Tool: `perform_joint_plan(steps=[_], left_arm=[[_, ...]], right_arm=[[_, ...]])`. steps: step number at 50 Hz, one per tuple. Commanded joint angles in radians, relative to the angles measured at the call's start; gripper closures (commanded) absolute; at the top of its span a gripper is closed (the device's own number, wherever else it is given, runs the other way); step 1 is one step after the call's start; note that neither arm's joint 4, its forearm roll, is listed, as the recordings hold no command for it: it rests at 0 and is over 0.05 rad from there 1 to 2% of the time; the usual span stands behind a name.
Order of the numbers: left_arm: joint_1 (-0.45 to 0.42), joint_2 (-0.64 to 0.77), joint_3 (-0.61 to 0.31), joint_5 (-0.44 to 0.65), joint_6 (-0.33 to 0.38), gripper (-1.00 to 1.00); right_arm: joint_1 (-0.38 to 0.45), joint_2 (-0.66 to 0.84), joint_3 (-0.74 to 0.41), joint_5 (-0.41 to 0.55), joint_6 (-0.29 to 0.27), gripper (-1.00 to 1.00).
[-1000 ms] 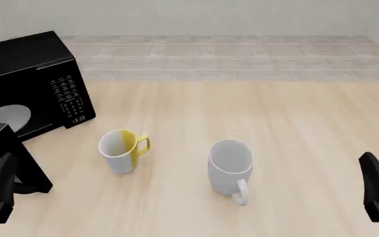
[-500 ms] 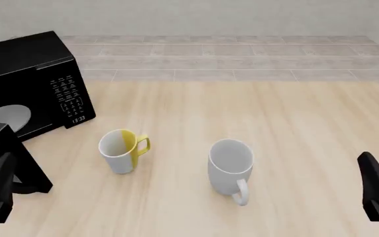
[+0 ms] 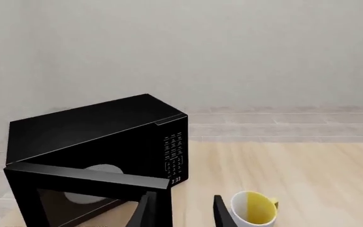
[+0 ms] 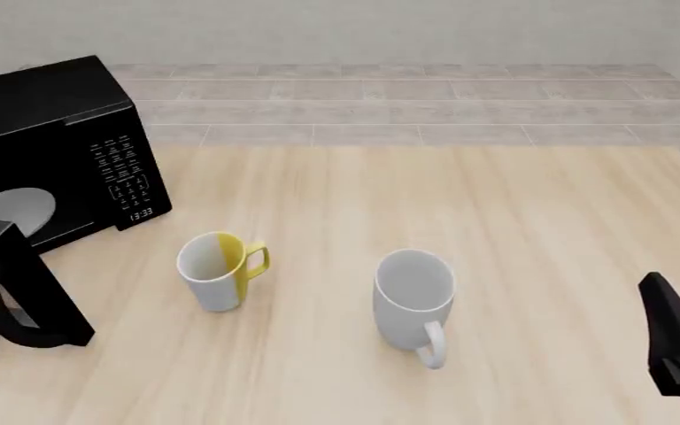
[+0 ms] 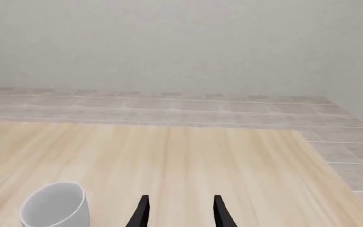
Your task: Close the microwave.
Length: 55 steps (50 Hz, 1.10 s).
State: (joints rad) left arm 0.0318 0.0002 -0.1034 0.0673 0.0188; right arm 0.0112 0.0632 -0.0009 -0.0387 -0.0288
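Observation:
The microwave (image 4: pixel 50 124) is a glossy black box at the table's far left, with its keypad panel (image 4: pixel 125 177) facing the mugs. Its dark door (image 4: pixel 35 297) stands swung open toward me, and the grey round plate (image 4: pixel 15 211) shows inside. In the left wrist view the microwave (image 3: pixel 99 127) and the door's top edge (image 3: pixel 87 177) fill the left half. My left gripper (image 3: pixel 183 215) is open and empty, just off the door's free end. It barely shows at the front view's left edge. Low on the right, my right gripper (image 5: pixel 179 213) is open and empty.
A white-and-yellow mug (image 4: pixel 216 270) stands right of the open door, also seen as the mug (image 3: pixel 254 208) beside my left fingers. A larger white mug (image 4: pixel 414 305) stands mid-table, left of my right gripper (image 4: pixel 676 354). A tiled floor and wall lie beyond the table's far edge.
My left gripper has slid left, nearly out of the front view beside the door. The right gripper shifted very slightly. Microwave, door and mugs have not moved.

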Motion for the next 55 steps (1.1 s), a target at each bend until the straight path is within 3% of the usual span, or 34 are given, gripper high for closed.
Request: perform_joint_plan(steps=[1, 16, 18, 26, 44, 55], left_arm=[[0.029, 0.0, 0.01, -0.01, 0.007, -1.0], [0.043, 0.0, 0.033, -0.013, -0.007, -1.0], [0.081, 0.001, 0.048, -0.026, 0.026, -1.0], [0.064, 0.014, 0.063, -0.028, -0.006, -1.0], [0.061, 0.348, 0.097, -0.333, -0.014, -1.0], [0.083, 0.496, 0.1, -0.462, -0.01, -1.0]], right_arm=[[0.0, 0.012, 0.0, -0.01, -0.005, -1.0], [-0.011, 0.022, 0.0, -0.022, -0.003, -1.0], [-0.011, 0.026, 0.0, -0.025, -0.001, -1.0], [-0.004, 0.055, 0.001, -0.051, -0.002, -1.0], [-0.008, 0.043, 0.0, -0.046, -0.022, -1.0], [-0.014, 0.016, -0.006, -0.019, -0.035, -1.0]])
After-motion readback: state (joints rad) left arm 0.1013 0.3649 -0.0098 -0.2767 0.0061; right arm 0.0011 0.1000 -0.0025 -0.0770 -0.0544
